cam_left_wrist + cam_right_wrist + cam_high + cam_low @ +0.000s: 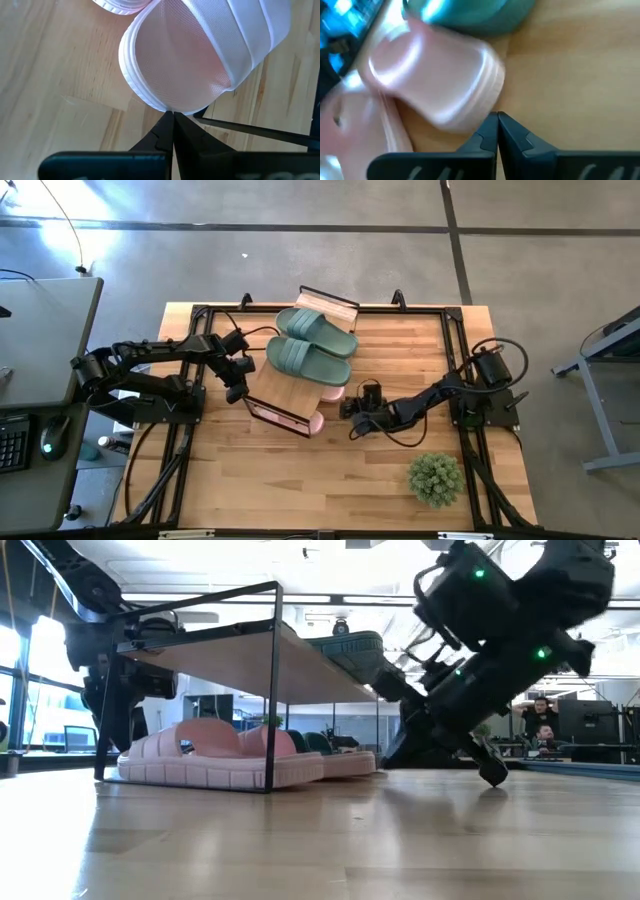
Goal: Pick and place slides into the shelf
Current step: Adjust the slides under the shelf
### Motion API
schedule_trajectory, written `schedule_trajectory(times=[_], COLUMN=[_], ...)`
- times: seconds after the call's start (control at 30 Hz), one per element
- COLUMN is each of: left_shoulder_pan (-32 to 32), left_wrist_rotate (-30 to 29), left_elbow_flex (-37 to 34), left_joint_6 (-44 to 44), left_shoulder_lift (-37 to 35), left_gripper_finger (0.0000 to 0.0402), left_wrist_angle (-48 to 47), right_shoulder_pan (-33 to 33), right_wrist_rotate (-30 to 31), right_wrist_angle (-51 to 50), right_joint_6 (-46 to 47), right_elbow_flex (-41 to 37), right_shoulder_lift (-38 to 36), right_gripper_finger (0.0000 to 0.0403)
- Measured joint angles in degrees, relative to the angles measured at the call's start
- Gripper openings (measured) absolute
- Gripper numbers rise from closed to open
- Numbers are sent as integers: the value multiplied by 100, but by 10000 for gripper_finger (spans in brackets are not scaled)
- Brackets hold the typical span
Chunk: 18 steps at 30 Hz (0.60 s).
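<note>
toward the middle of the table [300, 480], nearer its far edge, stands the shelf [285, 392], with two green slides [312, 346] lying on its plank top and the pink slides [215, 755] on the tabletop beneath it, side by side under the wire frame. the left gripper [236, 383] sits at the shelf's left side; its jaws are pressed together, and in the left wrist view the rounded end of a pink slide [185, 70] lies just past the fingertips [170, 125], seemingly touching them, not between them. the right gripper [352, 405] is low at the shelf's right side, jaws also closed, with the other pink slide [440, 75] just beyond its tips, outside them. a small potted plant [435, 477] stands near the table's near right corner.
</note>
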Motion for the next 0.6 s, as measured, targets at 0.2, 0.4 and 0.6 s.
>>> schedule_trajectory(times=[0.2, 0.4, 0.6], left_shoulder_pan=[0, 0, 0], left_wrist_rotate=[9, 20, 22], left_elbow_flex=[0, 0, 0], left_joint_6=[3, 3, 3], left_shoulder_lift=[0, 0, 0], left_gripper_finger=[0, 0, 0], left_wrist_angle=[-4, -3, -7], right_shoulder_pan=[-5, -316, -409], right_wrist_rotate=[352, -478, -602], right_wrist_angle=[837, 915, 896], right_joint_6=[63, -651, -772], right_elbow_flex=[-459, -193, -166], right_shoulder_lift=[-37, 3, 9], right_gripper_finger=[0, 0, 0])
